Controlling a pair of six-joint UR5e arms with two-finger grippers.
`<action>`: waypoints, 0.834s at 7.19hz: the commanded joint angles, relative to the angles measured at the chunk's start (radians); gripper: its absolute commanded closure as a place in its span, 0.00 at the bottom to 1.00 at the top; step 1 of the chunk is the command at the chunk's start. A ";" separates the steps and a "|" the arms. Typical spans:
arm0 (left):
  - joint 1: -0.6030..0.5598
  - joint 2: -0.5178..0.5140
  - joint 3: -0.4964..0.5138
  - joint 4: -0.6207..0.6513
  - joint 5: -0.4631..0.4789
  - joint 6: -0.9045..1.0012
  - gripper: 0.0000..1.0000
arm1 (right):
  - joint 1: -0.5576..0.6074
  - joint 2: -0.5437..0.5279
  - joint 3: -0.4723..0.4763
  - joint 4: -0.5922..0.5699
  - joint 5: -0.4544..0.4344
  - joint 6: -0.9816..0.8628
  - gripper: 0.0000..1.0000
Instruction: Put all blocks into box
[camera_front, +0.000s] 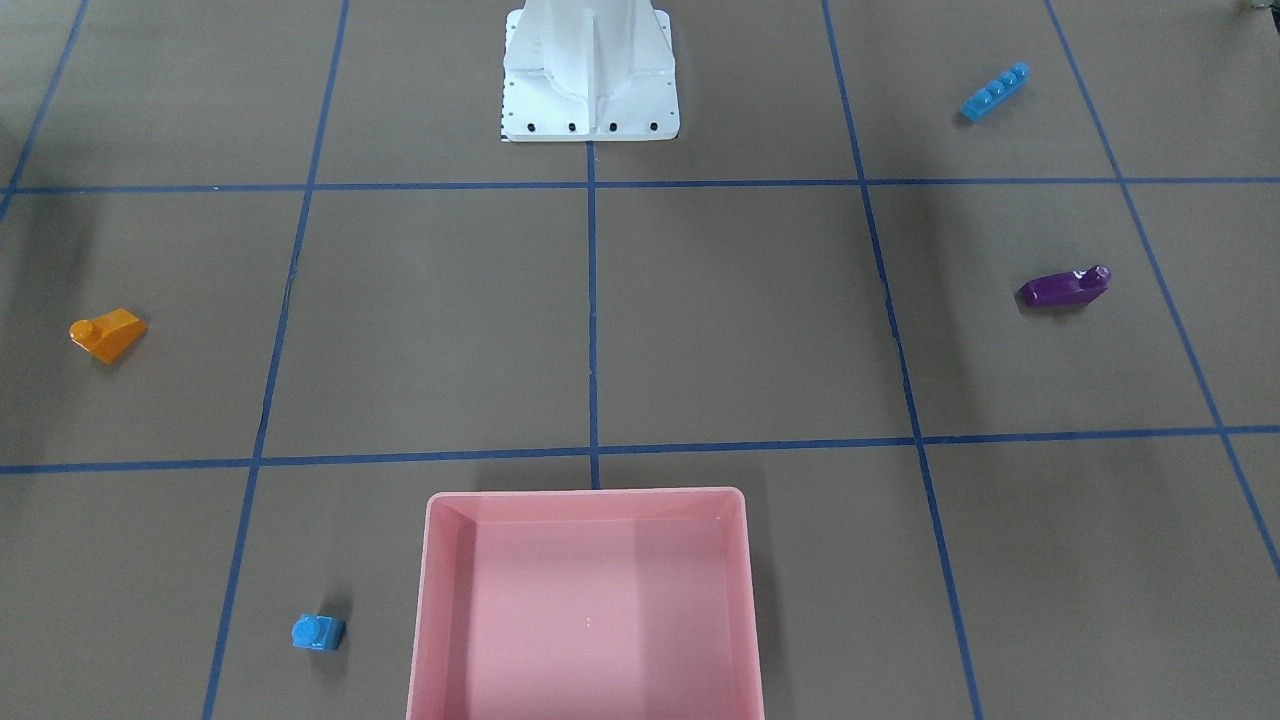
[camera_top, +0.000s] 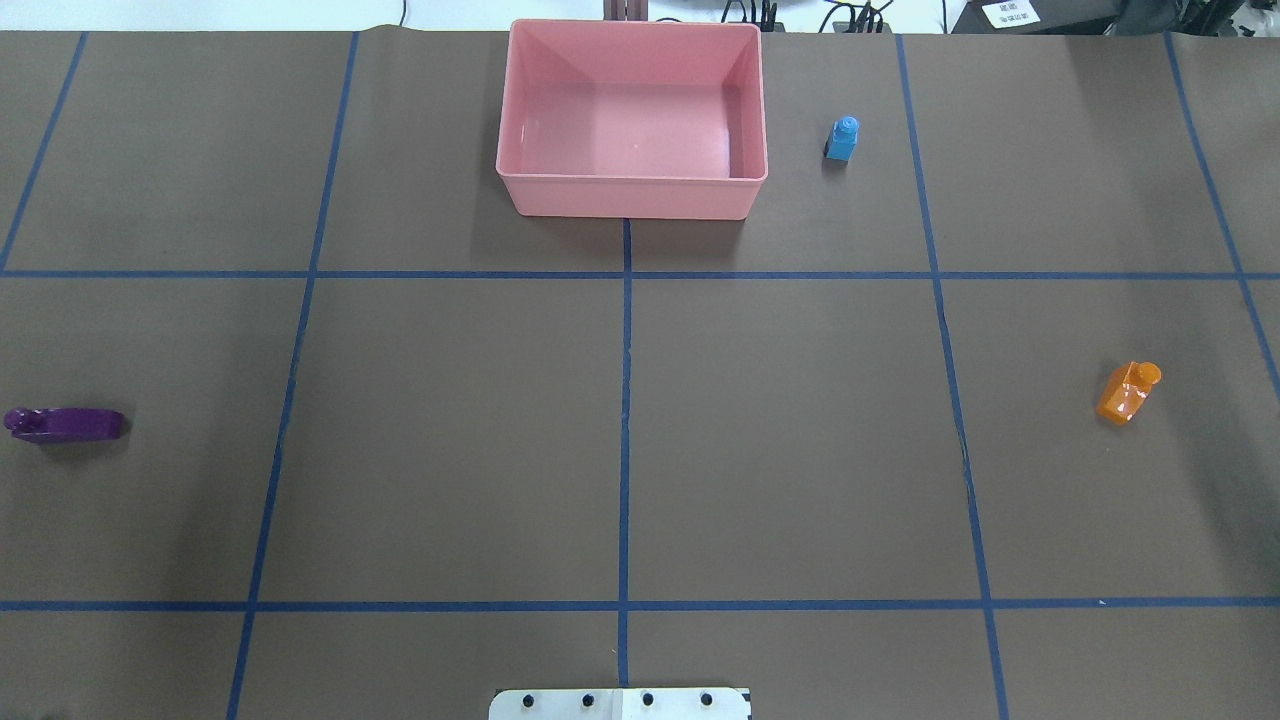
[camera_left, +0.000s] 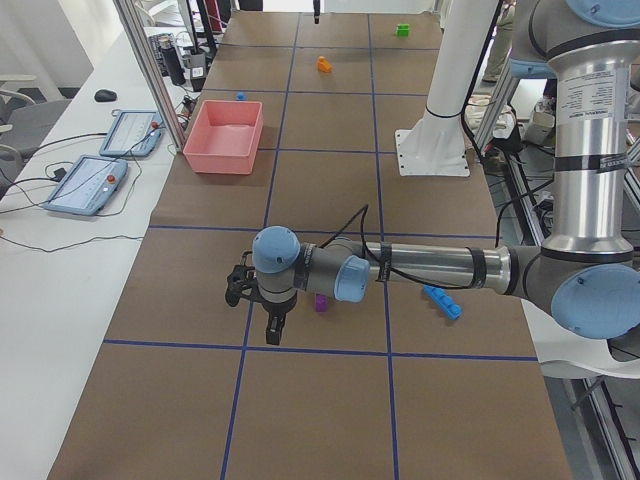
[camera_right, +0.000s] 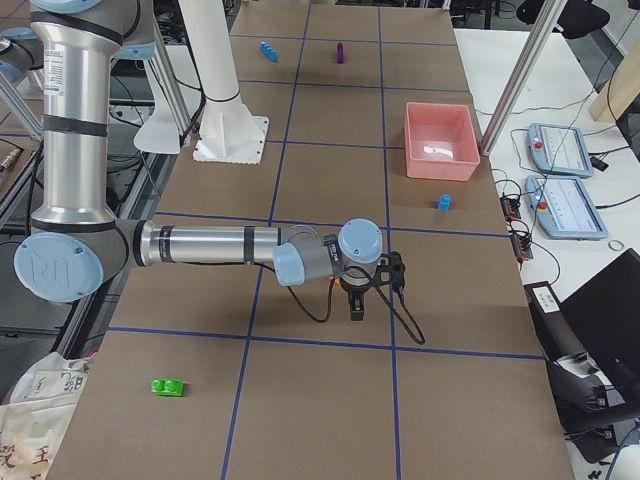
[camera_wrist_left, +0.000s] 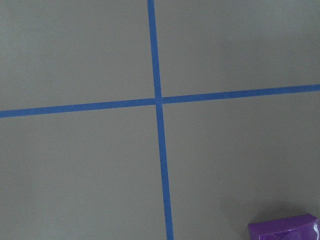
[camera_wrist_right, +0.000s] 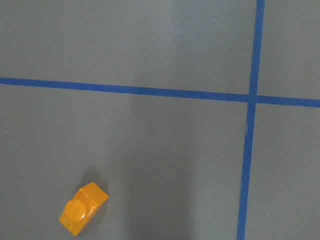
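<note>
The pink box (camera_front: 585, 492) stands empty at the table's far edge (camera_top: 630, 195). The orange sloped brick (camera_top: 1128, 392) lies on my right (camera_wrist_right: 83, 208). The tiny blue brick (camera_top: 843, 138) stands right of the box. The long purple brick (camera_top: 66, 423) lies far left (camera_wrist_left: 287, 229). The long blue brick (camera_front: 994, 92) lies near my left side. The green brick (camera_right: 167, 386) lies far out on my right. My left gripper (camera_left: 270, 325) hovers beside the purple brick, and my right gripper (camera_right: 357, 308) hovers over the table. For both I cannot tell open or shut.
The white robot base (camera_front: 590, 100) is bolted at mid table. Blue tape lines divide the brown surface into squares. Tablets (camera_left: 100, 180) and cables lie on the side bench beyond the box. Metal frame posts (camera_right: 510, 90) stand at the table's far edge.
</note>
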 joint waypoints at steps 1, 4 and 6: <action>0.017 -0.004 0.038 -0.060 -0.039 0.002 0.00 | -0.057 0.006 0.016 0.008 -0.004 0.104 0.00; 0.034 0.001 0.082 -0.161 -0.074 -0.001 0.00 | -0.240 0.035 0.066 0.010 -0.110 0.477 0.00; 0.036 0.004 0.087 -0.178 -0.074 -0.001 0.00 | -0.317 0.044 0.067 0.010 -0.116 0.579 0.00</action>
